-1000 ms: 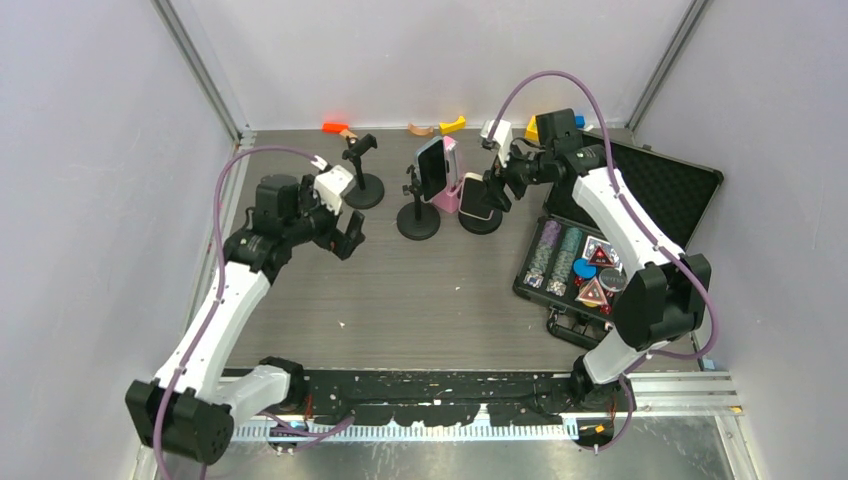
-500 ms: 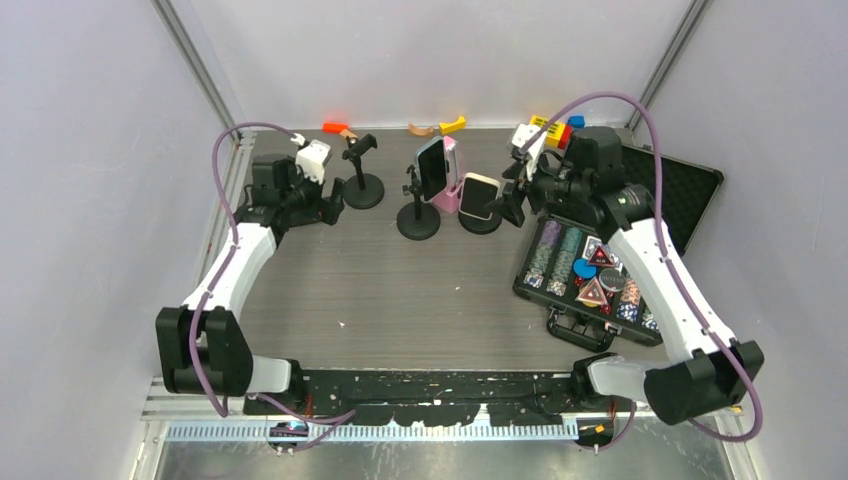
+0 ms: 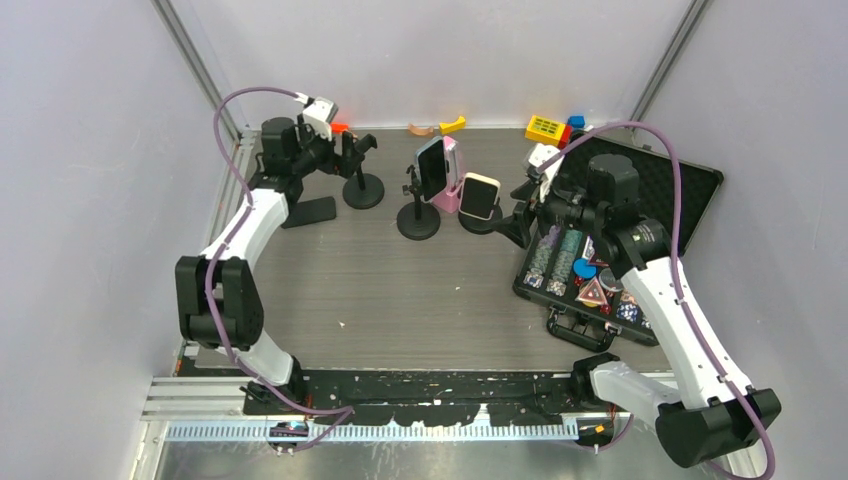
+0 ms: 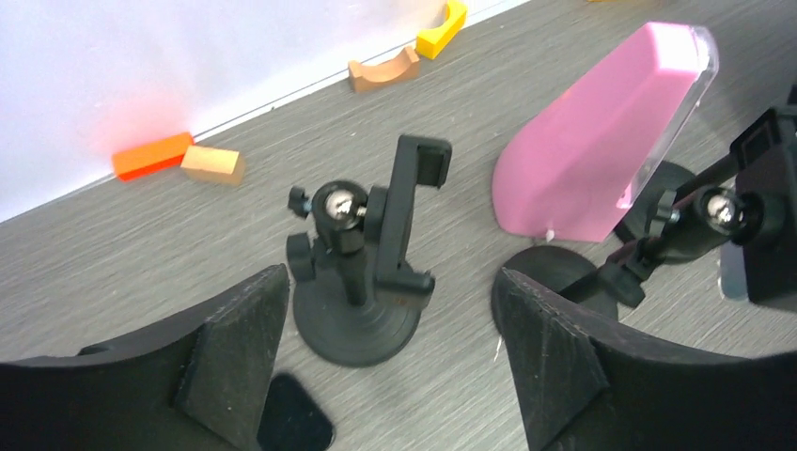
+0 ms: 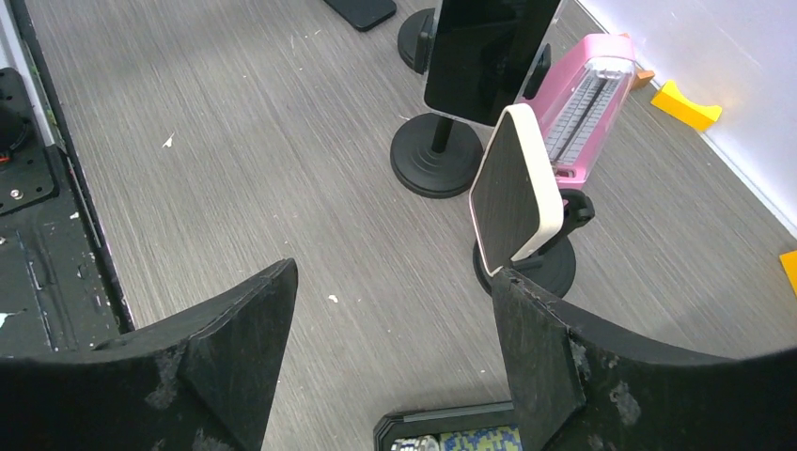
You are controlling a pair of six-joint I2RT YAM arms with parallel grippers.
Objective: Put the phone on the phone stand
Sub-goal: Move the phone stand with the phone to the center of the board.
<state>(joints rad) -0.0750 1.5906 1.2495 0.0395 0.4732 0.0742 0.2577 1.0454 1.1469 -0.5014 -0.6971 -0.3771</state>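
Three black phone stands are at the back of the table. The left stand is empty, and it also shows in the left wrist view. The middle stand holds a black phone. The right stand holds a white-edged phone, also in the right wrist view. Another black phone lies flat on the table left of the empty stand; its corner shows in the left wrist view. My left gripper is open and empty, just before the empty stand. My right gripper is open and empty, right of the white-edged phone.
A pink metronome-like object stands behind the middle and right stands. An open black case with poker chips lies at the right, under my right arm. Coloured blocks lie along the back wall.
My left gripper moved back, up to the empty stand, uncovering the flat black phone. My right gripper drew back to the right, away from the white-edged phone.
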